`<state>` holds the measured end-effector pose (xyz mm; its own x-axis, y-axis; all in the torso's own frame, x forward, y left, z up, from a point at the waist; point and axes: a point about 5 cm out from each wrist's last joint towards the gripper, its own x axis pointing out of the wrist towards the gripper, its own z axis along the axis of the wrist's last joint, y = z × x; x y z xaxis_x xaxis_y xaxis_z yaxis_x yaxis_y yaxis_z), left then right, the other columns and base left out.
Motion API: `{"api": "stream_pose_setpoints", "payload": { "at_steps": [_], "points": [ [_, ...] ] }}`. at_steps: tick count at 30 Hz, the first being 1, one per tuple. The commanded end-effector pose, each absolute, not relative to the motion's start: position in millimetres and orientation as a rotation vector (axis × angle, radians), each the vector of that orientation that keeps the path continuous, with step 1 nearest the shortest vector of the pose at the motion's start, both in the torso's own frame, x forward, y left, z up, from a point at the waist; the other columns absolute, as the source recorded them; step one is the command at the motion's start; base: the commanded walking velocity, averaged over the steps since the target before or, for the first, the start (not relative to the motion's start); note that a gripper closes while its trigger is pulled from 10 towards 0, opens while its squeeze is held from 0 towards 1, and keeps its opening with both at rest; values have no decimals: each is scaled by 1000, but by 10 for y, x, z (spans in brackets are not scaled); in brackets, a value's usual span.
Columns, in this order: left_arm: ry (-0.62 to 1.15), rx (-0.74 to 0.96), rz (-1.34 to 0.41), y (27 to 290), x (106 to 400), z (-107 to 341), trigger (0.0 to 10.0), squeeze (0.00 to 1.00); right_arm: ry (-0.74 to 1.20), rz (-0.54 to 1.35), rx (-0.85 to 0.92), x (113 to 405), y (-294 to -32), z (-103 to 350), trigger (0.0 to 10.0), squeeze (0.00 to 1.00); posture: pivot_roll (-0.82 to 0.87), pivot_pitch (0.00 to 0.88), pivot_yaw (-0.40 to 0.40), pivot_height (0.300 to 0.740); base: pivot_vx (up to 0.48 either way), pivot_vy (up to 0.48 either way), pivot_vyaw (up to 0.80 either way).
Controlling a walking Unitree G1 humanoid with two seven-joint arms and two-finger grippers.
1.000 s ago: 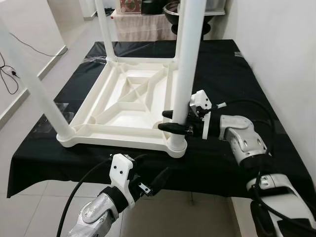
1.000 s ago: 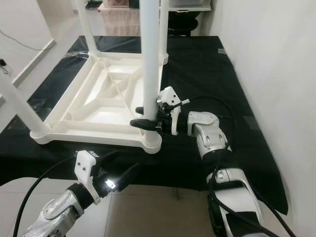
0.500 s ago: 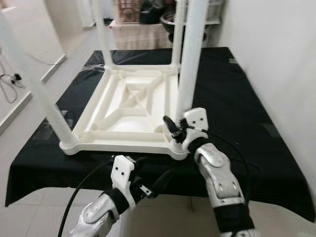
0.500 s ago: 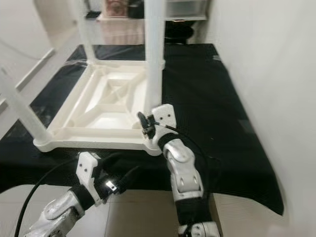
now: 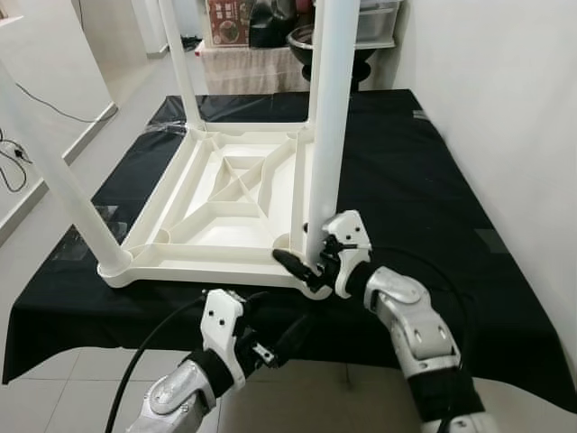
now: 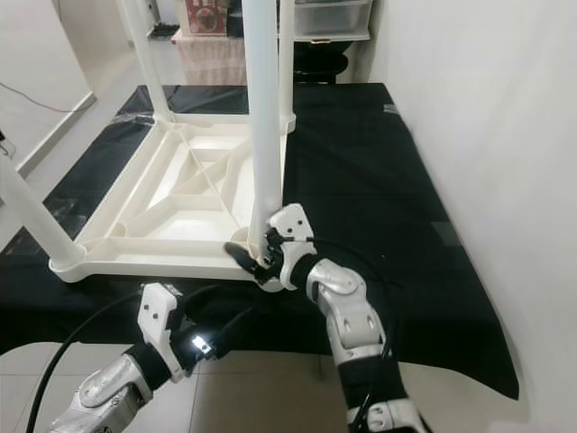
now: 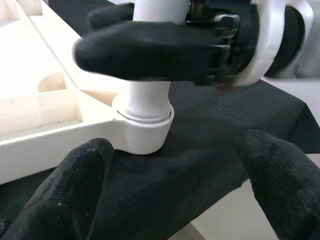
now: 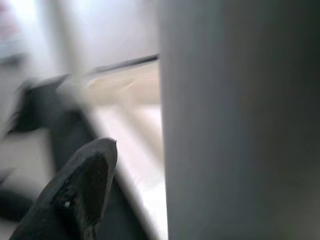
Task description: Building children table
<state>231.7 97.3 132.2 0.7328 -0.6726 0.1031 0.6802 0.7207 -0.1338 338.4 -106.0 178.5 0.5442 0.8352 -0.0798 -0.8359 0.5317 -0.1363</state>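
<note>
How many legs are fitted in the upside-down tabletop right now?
4: near-right leg, which the right gripper stands open around, near its socket; near-left leg; far-left leg; far-right leg, partly hidden.

home room | tiled floor [image 5: 54, 207] | storage shelf [image 5: 361, 18] | wall cable [image 5: 54, 90]

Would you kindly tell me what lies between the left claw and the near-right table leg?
Just bare black cloth separates the open left claw from the leg, seen in the left wrist view.

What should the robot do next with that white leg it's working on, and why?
Probably grip the leg again and twist it to screw it in. The right gripper is open around it just above the corner socket of the upturned tabletop, while the left gripper hovers open below the table edge.
</note>
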Motion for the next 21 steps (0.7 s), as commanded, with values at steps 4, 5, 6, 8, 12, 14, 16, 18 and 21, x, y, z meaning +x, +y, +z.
{"api": "stream_pose_setpoints", "payload": {
  "at_steps": [4,5,6,8,12,14,16,18,21],
  "points": [
    [-41,-158,-729,994,2287,1304,10000,0,3,1202,-219,3494,-1138,1935,10000,0,-3,124,3,740,0,0,0],
    [-41,-161,-724,998,2281,1305,10000,0,1,1226,-210,3535,-1143,1996,10000,0,2,131,-2,740,0,0,0],
    [-41,-163,-720,1002,2277,1305,10000,0,0,1242,-204,3557,-1145,2038,10000,0,2,131,-2,740,0,0,0],
    [-41,-164,-718,1006,2269,1306,10000,0,6,1291,-183,3577,-1133,2091,10000,0,5,138,-1,740,0,0,0],
    [-40,-164,-716,1009,2256,1309,10000,0,28,1392,-140,3597,-1116,2150,10000,0,11,144,-4,740,0,0,0],
    [-39,-164,-717,1007,2253,1308,10000,0,39,1411,-133,3611,-1105,2149,8039,0,14,145,-5,740,0,0,0],
    [-37,-164,-717,1002,2247,1307,10000,0,53,1437,-115,3638,-1096,2150,0,0,14,147,-7,740,0,0,0],
    [-37,-165,-716,999,2245,1308,10000,0,53,1443,-114,3647,-1100,2151,0,0,14,149,-7,740,0,0,0],
    [-37,-167,-713,995,2244,1310,10000,0,47,1449,-108,3659,-1113,2156,0,0,11,151,-8,740,0,0,0]
  ]
}}
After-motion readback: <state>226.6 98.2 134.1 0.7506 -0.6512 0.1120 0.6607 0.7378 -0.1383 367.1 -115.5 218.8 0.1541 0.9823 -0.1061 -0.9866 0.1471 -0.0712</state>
